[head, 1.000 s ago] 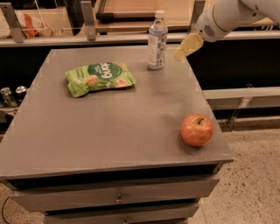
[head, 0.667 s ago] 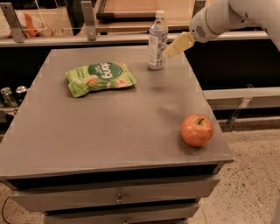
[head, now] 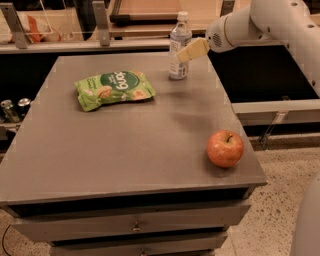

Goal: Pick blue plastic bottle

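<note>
The blue plastic bottle (head: pixel 179 46) stands upright near the far right edge of the grey table (head: pixel 120 145). It is clear, with a white cap and a pale label. My gripper (head: pixel 184 54) reaches in from the right on a white arm. Its tan fingers (head: pixel 194 49) overlap the bottle's right side at label height. Whether they touch the bottle does not show.
A green snack bag (head: pixel 114 88) lies at the far left of the table. A red apple (head: pixel 225 148) sits near the front right corner. A shelf rail with metal posts (head: pixel 100 15) runs behind the table. Drawers (head: pixel 135 225) are below the tabletop.
My gripper has moved left toward the bottle, from clear of its right side to overlapping it. The bottle, bag and apple have not moved.
</note>
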`<state>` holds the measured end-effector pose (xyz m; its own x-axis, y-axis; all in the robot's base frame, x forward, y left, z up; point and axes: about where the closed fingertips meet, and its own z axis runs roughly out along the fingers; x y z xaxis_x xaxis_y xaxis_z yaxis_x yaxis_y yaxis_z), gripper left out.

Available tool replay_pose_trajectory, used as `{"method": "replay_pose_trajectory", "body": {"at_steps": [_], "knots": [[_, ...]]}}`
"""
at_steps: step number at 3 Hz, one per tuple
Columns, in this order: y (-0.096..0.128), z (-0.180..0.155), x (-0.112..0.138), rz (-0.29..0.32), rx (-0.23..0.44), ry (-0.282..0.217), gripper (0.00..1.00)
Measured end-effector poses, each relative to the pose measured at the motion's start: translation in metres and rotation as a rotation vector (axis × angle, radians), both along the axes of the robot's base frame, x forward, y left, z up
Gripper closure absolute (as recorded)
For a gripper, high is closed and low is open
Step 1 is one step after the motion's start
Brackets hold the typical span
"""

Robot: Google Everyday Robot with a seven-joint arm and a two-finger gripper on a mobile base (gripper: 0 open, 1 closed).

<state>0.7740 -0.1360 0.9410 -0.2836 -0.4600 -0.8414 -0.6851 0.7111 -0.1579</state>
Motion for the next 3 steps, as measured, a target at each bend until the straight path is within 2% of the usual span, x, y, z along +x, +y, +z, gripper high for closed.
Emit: {"method": "replay_pose_trajectory", "body": {"at_steps": [1,2,3], "knots": [[0.011,-0.006,0.011,0.019,0.075,-0.012,0.00],[0.023,-0.009,0.021,0.043,0.122,-0.021,0.00],[0.033,-0.011,0.029,0.061,0.150,-0.027,0.16]]}}
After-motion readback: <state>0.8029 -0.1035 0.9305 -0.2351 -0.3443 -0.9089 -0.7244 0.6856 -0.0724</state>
